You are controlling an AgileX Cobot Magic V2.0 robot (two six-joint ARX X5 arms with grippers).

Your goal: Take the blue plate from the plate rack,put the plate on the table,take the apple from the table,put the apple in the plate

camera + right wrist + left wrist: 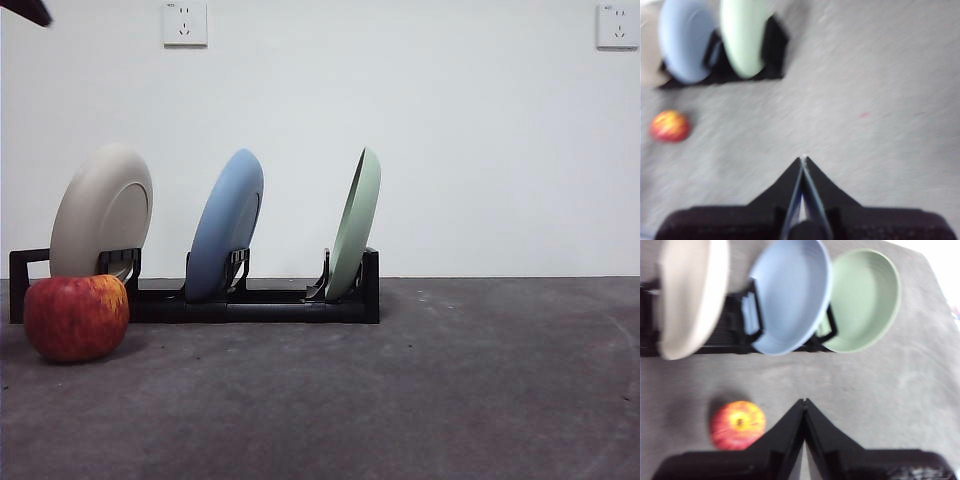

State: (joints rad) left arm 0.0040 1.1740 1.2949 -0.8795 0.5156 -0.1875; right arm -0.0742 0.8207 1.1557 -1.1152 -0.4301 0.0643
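The blue plate (225, 226) stood on its edge in the middle slot of the plate rack (260, 301), leaning a little to one side. A beige plate (101, 211) stood in the slot at one end of the rack and a pale green plate (355, 224) in the slot at the other end, so the blue one was between them, apart from both. The rack lay on the dark grey surface (420, 390) near the white wall (450, 140), which carried two sockets (185, 22).

The apple (76, 317) rested on the surface just in front of the beige plate's end of the rack; whether it touched the rack could not be told.

The left tool (805, 401) hung above the surface with its jaws pressed together, holding nothing, the apple close beside it below. The right tool (803, 158) was also closed and empty, over bare surface well apart from the rack and the apple. The right wrist view was blurred.
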